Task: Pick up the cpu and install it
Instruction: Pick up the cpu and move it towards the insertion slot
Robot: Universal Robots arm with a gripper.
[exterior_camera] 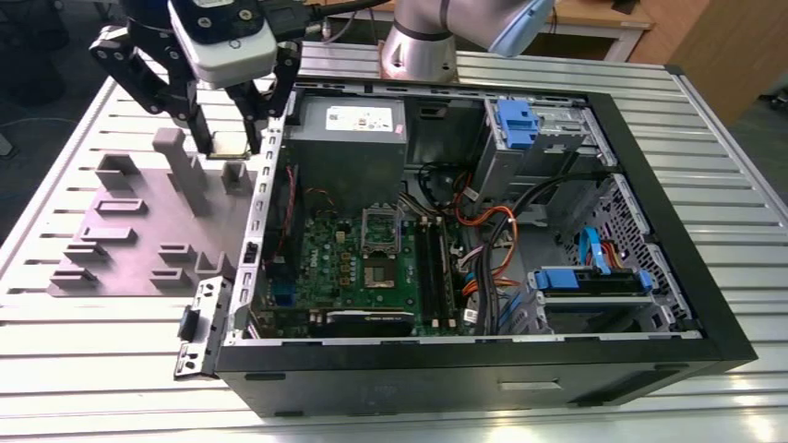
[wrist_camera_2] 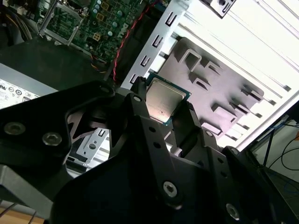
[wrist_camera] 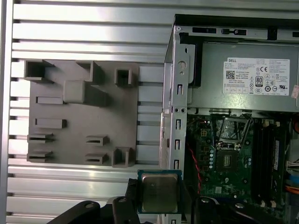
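Tool (exterior_camera: 232, 149), clamped on cpu (wrist_camera: 159, 192) by its edges, metal top showing; grey fixture plate (exterior_camera: 133, 263) beneath it, open computer case (exterior_camera: 493, 374) just beside.

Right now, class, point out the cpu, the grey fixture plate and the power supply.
cpu (wrist_camera: 160, 193): first wrist view, its metal top.
grey fixture plate (wrist_camera: 77, 128): first wrist view, bare flat surface.
power supply (wrist_camera: 245, 81): first wrist view, its labelled face.

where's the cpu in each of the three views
Exterior view: cpu held in the gripper, near the grey tray.
First wrist view: cpu gripped, beside the case wall.
Second wrist view: cpu gripped, before the tray.
Shared landmark: the grey tray.
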